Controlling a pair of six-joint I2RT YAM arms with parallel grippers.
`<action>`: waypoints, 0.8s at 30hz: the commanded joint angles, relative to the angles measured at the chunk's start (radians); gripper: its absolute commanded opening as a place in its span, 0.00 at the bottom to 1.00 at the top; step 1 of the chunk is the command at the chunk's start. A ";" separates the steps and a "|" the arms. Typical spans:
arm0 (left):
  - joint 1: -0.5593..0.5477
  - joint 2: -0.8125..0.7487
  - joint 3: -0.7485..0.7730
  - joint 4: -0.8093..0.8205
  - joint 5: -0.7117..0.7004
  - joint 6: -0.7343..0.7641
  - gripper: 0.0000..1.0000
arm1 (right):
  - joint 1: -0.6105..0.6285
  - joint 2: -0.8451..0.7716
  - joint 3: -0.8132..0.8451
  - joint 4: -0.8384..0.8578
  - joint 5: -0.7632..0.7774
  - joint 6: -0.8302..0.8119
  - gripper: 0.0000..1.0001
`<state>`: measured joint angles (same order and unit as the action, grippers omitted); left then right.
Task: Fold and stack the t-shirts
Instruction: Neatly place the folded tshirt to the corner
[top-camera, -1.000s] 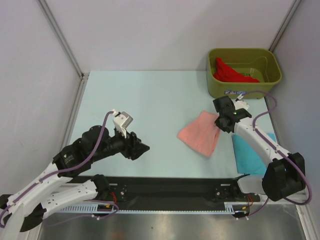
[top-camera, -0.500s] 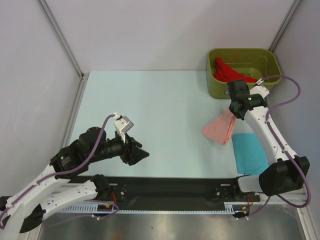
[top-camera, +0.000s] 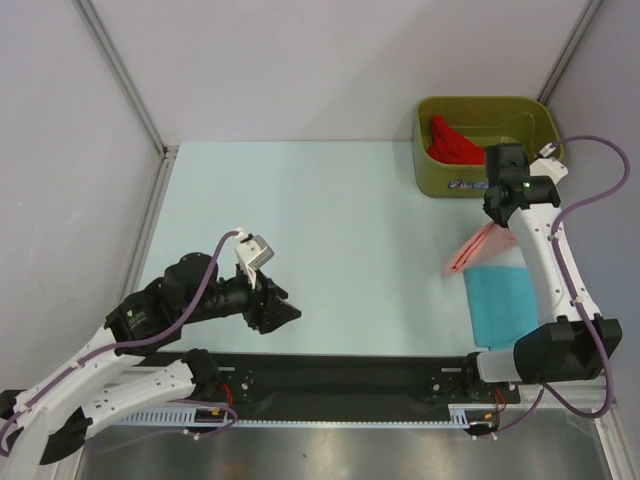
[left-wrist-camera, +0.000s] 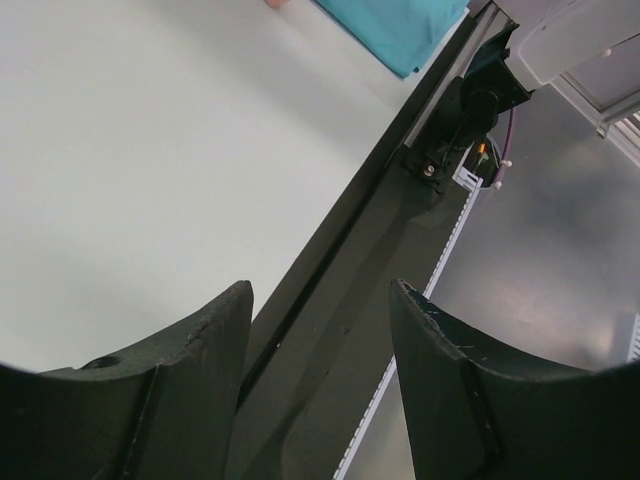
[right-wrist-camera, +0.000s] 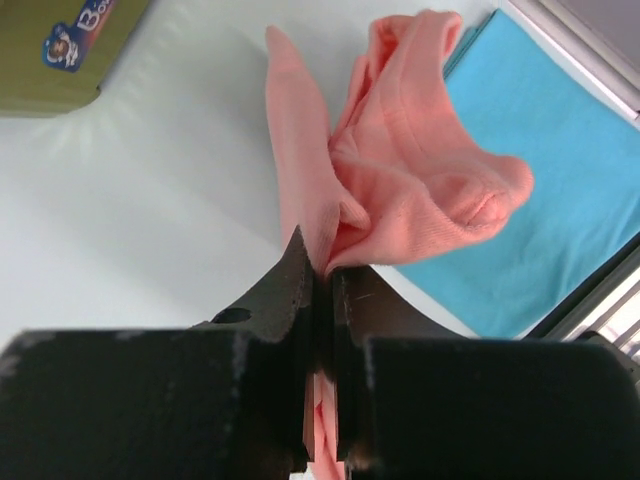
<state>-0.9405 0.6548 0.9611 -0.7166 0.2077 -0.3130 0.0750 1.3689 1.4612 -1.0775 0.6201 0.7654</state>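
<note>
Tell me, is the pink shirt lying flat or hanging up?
Hanging up. The right hand is shut on the pink shirt, and it droops in a crumpled bunch near the flat blue shirt.

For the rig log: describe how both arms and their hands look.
White links, black joints on the left arm and right arm, a purple cable looping along each. Black left hand and right hand, two blunt matte fingers apiece.
</note>
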 joint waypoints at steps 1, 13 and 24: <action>0.000 0.006 -0.002 0.039 0.033 0.020 0.62 | -0.050 0.001 0.073 0.067 -0.034 -0.084 0.00; 0.000 0.014 -0.016 0.055 0.042 0.012 0.63 | -0.159 -0.025 0.120 0.053 -0.155 -0.121 0.00; 0.002 0.032 -0.013 0.060 0.058 0.020 0.62 | -0.207 -0.005 0.153 0.051 -0.164 -0.123 0.00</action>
<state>-0.9401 0.6872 0.9489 -0.6903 0.2413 -0.3126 -0.1177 1.3804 1.5806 -1.0546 0.4572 0.6533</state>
